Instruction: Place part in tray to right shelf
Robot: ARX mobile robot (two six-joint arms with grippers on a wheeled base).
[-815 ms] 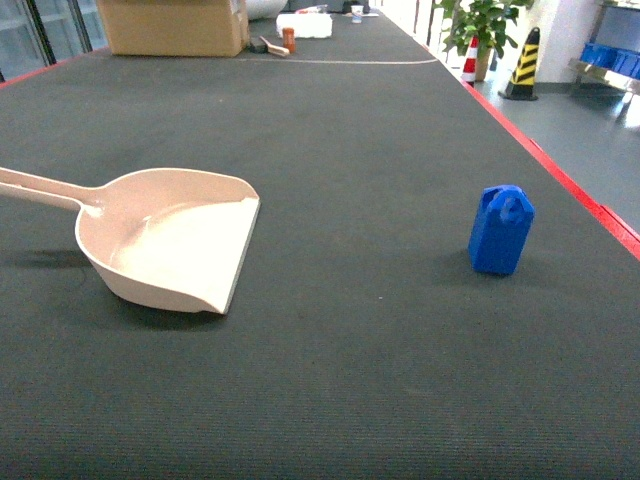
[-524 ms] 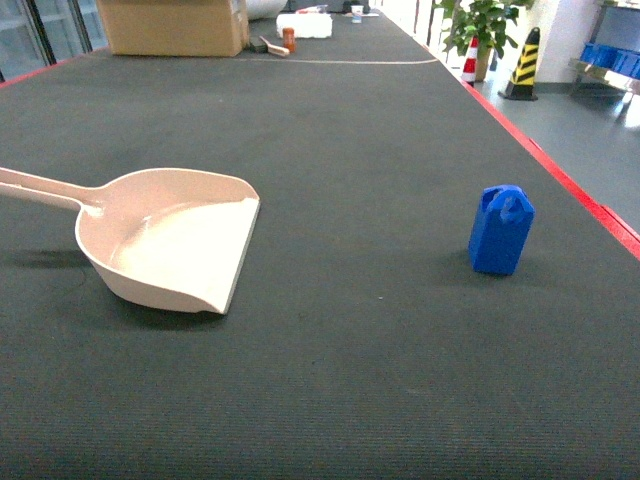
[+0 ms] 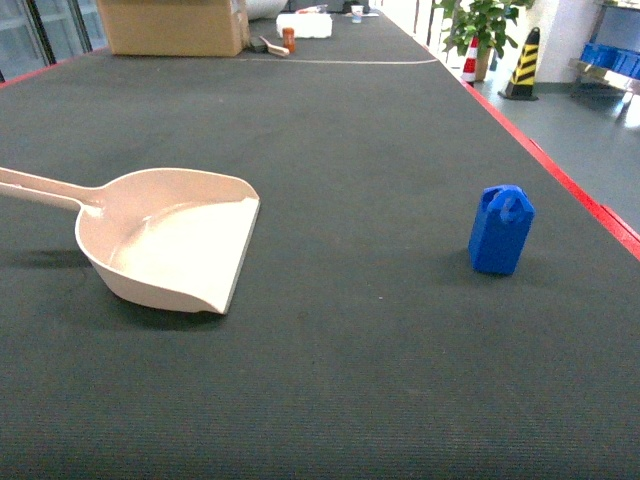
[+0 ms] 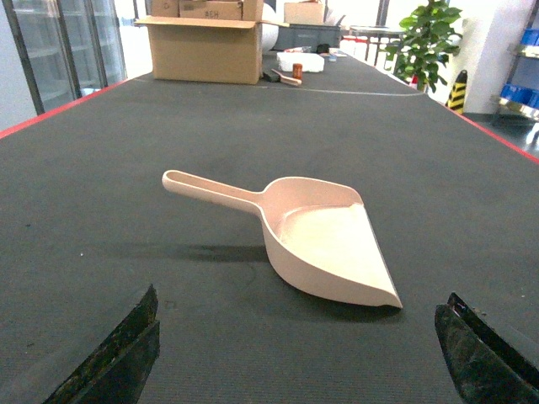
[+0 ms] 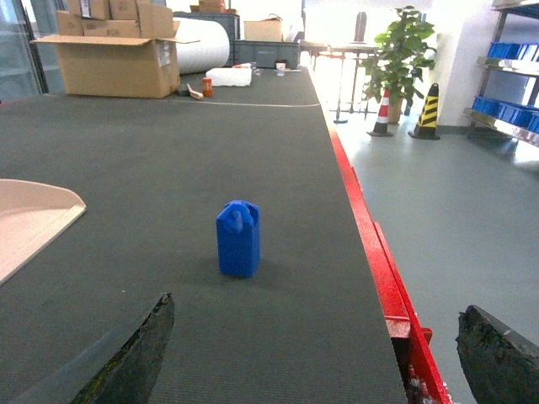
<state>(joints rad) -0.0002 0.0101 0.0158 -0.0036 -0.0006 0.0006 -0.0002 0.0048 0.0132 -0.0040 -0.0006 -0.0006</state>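
Observation:
The blue part (image 3: 501, 230) stands upright on the dark mat at the right, and the right wrist view shows the part (image 5: 238, 238) ahead and left of centre. The beige tray (image 3: 170, 238) lies at the left with its handle pointing left, empty; the tray (image 4: 324, 238) fills the middle of the left wrist view. My left gripper (image 4: 299, 349) is open, short of the tray, with nothing between its fingers. My right gripper (image 5: 324, 353) is open too, short of the part and over the table's red edge. Neither gripper shows in the head view. A steel rack with blue crates (image 5: 514, 80) stands far right.
A red edge strip (image 3: 560, 180) borders the table on the right, with grey floor beyond. A cardboard box (image 3: 172, 25) and small items (image 3: 300, 25) sit at the far end. A potted plant (image 3: 482, 30) and striped cones (image 3: 522, 62) stand on the floor.

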